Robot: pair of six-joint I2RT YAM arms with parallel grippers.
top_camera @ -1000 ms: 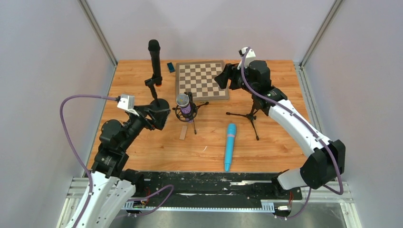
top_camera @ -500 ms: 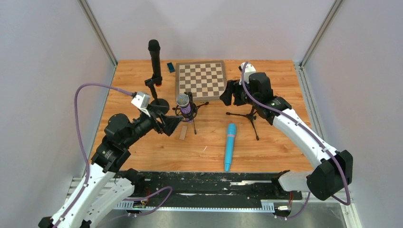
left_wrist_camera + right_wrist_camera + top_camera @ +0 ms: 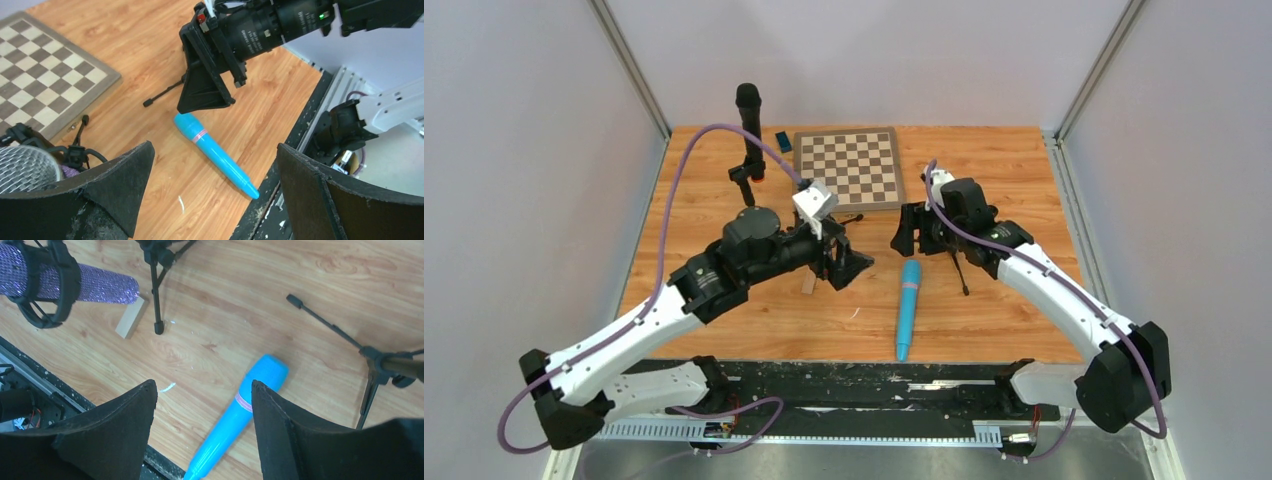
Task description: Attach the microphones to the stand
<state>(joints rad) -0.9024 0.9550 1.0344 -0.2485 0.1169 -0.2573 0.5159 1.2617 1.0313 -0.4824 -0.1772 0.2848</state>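
Top external: the surface carries a chessboard at upper centre; mid-frame the left gripper and right gripper face each other, fingers of both spread and empty. The black microphone stands upright in a stand at upper left, the light blue microphone lies at lower centre, and the purple microphone sits in a shock mount at the right wrist view's upper left.

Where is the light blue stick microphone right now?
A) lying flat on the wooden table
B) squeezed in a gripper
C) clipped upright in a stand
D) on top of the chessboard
A: the light blue stick microphone lies flat on the wooden table, with nothing holding it.
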